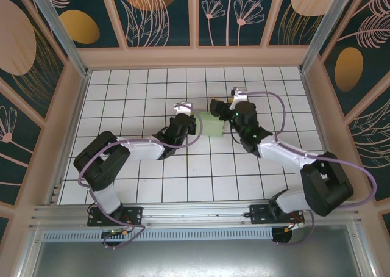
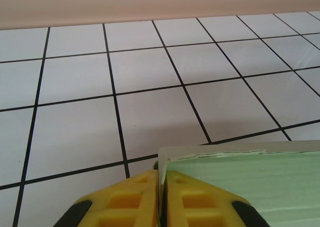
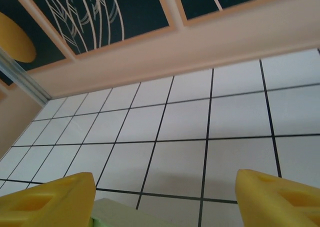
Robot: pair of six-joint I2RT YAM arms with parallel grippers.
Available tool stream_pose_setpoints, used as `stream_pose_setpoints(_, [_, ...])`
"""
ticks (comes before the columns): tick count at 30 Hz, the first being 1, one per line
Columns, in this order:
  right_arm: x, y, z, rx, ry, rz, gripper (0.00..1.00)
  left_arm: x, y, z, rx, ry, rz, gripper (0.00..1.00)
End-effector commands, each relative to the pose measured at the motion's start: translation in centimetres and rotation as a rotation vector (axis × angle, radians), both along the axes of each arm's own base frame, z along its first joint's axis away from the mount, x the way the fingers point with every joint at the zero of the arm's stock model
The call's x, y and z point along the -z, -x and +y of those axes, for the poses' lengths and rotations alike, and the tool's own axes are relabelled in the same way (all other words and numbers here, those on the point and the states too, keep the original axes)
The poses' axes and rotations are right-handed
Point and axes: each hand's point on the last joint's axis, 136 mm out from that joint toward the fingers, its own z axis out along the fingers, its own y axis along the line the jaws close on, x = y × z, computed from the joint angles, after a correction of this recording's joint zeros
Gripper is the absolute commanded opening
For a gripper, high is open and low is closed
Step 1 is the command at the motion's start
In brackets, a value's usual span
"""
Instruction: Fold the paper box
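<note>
Firmly pinched in the left end effector, thin pale-green paper box; right end effector wide.

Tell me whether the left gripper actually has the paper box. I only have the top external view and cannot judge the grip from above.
Observer: It does. In the left wrist view the left gripper is shut on the edge of the paper box, with the thin card pinched between its yellow fingers.
Operator: Now check the right gripper.
Observer: The right wrist view shows the right gripper open, its tips wide apart with mostly floor tiles between them.
Operator: Say where the box sits relative to it.
Observer: A pale green corner of the box shows low in that view, close beside one tip. It is not gripped, and I cannot tell whether it touches.
</note>
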Motion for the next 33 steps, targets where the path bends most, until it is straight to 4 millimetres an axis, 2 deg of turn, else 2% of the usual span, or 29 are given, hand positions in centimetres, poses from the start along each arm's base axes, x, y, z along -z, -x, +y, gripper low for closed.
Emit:
stream_pose_setpoints(1, [4.2,0.1,-0.3,0.034,0.019,0.185,0.73,2.8,1.0,0.2,0.018,-0.068,0.05,0.13])
stream_pose_setpoints(10, [8.4,0.4,-0.4,0.058,0.047,0.255,0.71,2.8,1.0,0.3,0.018,-0.07,0.054,0.18])
stream_pose_setpoints(13, [9.4,0.4,-0.6,0.074,0.053,0.27,0.71,2.8,1.1,0.2,0.023,-0.069,0.06,0.26])
stream_pose_setpoints(17, [10.1,0.1,-1.0,0.106,0.055,0.283,0.7,3.2,1.5,0.0,0.046,-0.06,0.087,0.45])
stream_pose_setpoints(24, [10.7,-0.2,-1.2,0.127,0.056,0.289,0.7,3.2,3.1,0.1,0.088,-0.022,0.133,0.61])
stream_pose_setpoints(25, [10.7,-0.2,-1.1,0.126,0.057,0.29,0.7,3.6,3.4,0.1,0.095,-0.029,0.148,0.67])
stream_pose_setpoints(26, [10.8,-0.2,-1.2,0.128,0.056,0.292,0.7,2.6,3.6,0.1,0.104,-0.016,0.139,0.7])
stream_pose_setpoints(30, [11.0,-0.3,-0.9,0.122,0.051,0.297,0.7,2.5,4.3,0.1,0.137,-0.033,0.166,0.73])
stream_pose_setpoints(31, [11.2,-0.3,-1.0,0.123,0.051,0.301,0.7,2.2,4.4,0.1,0.14,-0.026,0.166,0.81])
stream_pose_setpoints(33, [11.3,-0.2,-1.0,0.123,0.051,0.304,0.7,1.9,4.7,0.0,0.154,-0.017,0.172,0.84])
